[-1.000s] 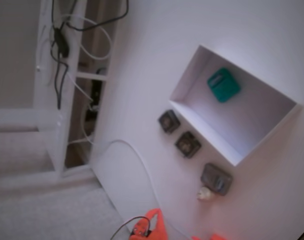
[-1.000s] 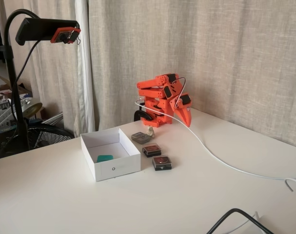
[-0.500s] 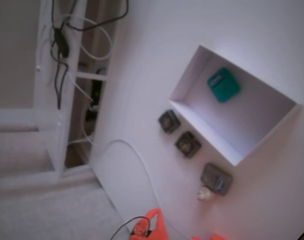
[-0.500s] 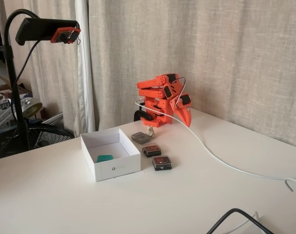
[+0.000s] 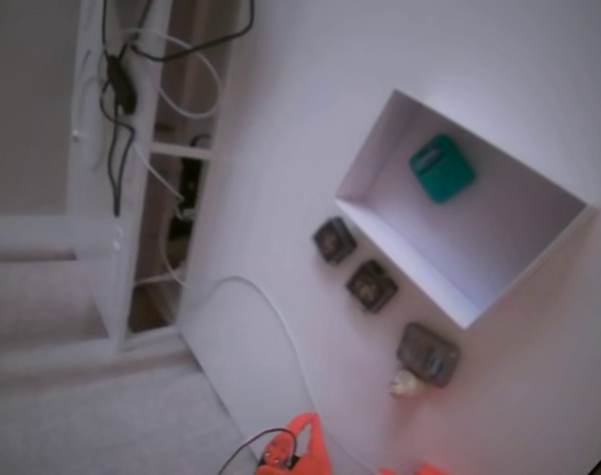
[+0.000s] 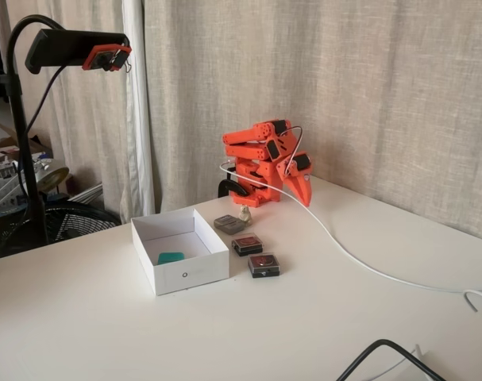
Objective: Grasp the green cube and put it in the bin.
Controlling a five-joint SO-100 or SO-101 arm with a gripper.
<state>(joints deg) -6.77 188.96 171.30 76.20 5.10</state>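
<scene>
The green cube lies flat on the floor of the bin, near one end wall. In the other fixed view the green cube shows as a teal patch just over the white front wall of the bin. The orange arm is folded up at the back of the table, well away from the bin. Its gripper points down and to the right, with the jaws together and nothing between them. Only the orange gripper and a bit of the arm show at the bottom edge of a fixed view.
Three dark blocks sit in a row beside the bin, between it and the arm. A white cable runs across the table to the right. A camera on a black stand hangs over the left side.
</scene>
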